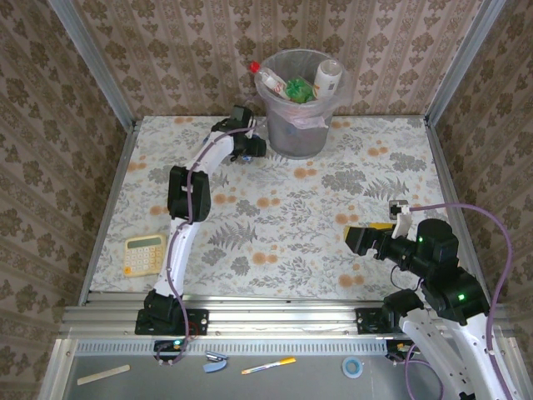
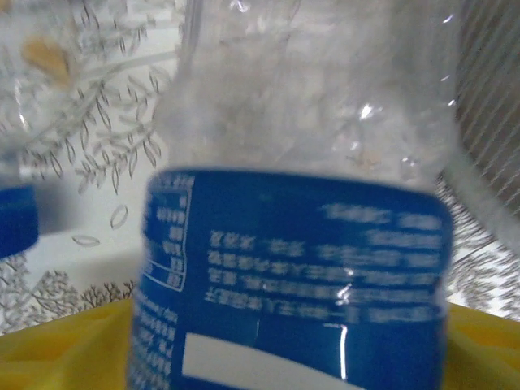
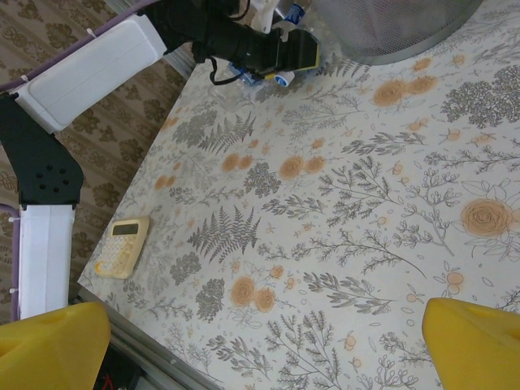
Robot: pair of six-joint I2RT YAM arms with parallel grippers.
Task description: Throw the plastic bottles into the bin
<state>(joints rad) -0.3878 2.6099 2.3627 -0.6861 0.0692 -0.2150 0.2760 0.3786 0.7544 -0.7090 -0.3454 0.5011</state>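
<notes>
Because the blue-labelled bottle (image 2: 292,276) sits between the left fingers (image 2: 57,357), long axis across their gap, that arm is nearer. Whether they grip it is unclear. The bin (image 1: 300,137) is just beside them, and the right fingers (image 3: 49,341) gape wide.

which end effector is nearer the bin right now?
Left. The left end effector is down by the base of the bin, just left of it; the right end effector is far back, over the table's near right corner.
</notes>
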